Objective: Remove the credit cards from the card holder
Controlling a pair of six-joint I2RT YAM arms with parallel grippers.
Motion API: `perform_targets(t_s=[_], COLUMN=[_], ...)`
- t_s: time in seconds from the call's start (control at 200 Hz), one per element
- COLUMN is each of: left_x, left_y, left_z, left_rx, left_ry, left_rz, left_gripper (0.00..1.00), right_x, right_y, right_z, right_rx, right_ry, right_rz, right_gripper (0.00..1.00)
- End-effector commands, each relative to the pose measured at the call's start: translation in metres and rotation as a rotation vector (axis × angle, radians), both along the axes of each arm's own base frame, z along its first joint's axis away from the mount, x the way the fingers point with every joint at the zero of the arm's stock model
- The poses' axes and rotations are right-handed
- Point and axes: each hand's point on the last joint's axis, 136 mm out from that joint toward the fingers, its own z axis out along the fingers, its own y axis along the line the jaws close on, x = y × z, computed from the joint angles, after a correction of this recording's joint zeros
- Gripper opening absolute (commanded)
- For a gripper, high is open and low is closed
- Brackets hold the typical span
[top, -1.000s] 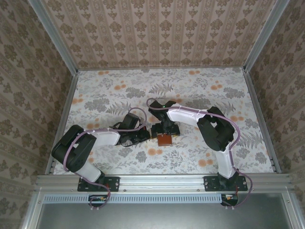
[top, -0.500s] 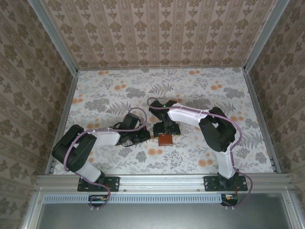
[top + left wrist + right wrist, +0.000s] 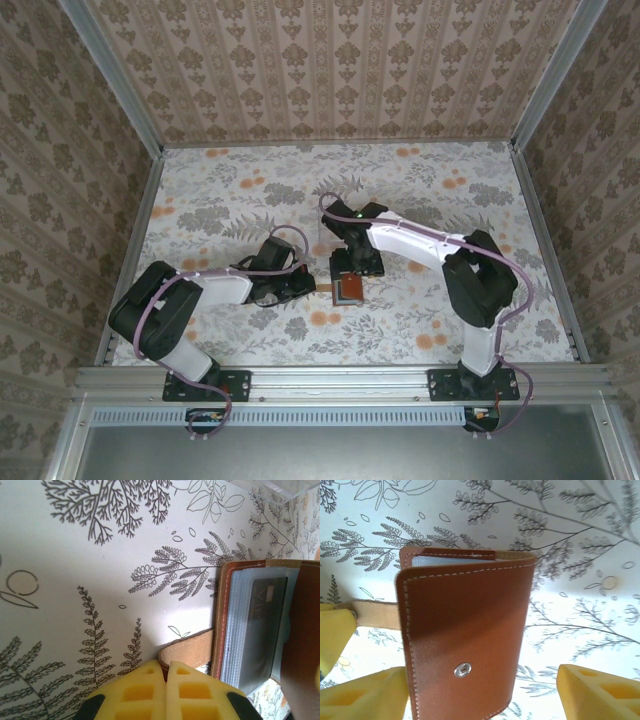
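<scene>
The card holder [image 3: 348,289], a reddish-brown leather wallet, lies near the table's middle with its cover partly lifted. In the left wrist view its grey-blue pockets [image 3: 245,630] show, with a dark credit card [image 3: 270,622] tucked inside. My left gripper [image 3: 166,666] is shut on the wallet's tan side tab [image 3: 192,647]. It reaches the wallet from the left [image 3: 305,285]. My right gripper [image 3: 480,680] is open, its yellow fingers [image 3: 597,690] on either side of the brown cover [image 3: 465,620] with the metal snap [image 3: 462,669]. The right finger stands clear of the leather.
A corner of a clear plastic tray [image 3: 280,486] shows just beyond the wallet. The floral table [image 3: 230,190] is bounded by patterned walls on three sides. Both arms meet over the table's middle.
The right arm has shifted a little right and away from the bases, and its jaws have narrowed. The wallet now shows a grey inside from above instead of plain brown.
</scene>
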Motion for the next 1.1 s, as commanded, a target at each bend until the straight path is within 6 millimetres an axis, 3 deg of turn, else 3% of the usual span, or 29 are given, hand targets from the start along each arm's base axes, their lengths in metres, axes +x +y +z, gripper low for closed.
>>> perform_targets(t_s=[0.0,0.23,0.415,0.48,0.58,0.875,1.095], left_x=[-0.018,-0.015,-0.009,-0.005,0.002,0.017,0.020], left_y=[0.016,0.018,0.019,0.020,0.028,0.060,0.075], left_z=[-0.021,-0.017,-0.012,-0.008,-0.004,0.003,0.010], left_rx=[0.110,0.131,0.153,0.164,0.195,0.261,0.308], left_ry=[0.082,0.075,0.066,0.058,0.052,0.057,0.051], left_rz=[-0.004,0.002,0.002,0.004,0.011,0.032,0.035], left_gripper=[0.02,0.02,0.02,0.02,0.02,0.04,0.22], right_x=[-0.009,-0.012,-0.008,-0.004,0.004,0.018,0.020], right_y=[-0.026,-0.048,-0.044,-0.040,-0.034,-0.009,-0.001], right_z=[0.008,-0.002,-0.005,-0.004,-0.003,-0.001,-0.008], right_rx=[-0.042,-0.021,0.070,0.099,0.130,0.239,0.272], right_ry=[0.013,0.037,0.034,0.026,0.011,0.007,0.028], right_rz=[-0.012,-0.042,-0.054,-0.046,-0.039,-0.037,-0.056], right_gripper=[0.71,0.46,0.16,0.10,0.05,0.05,0.05])
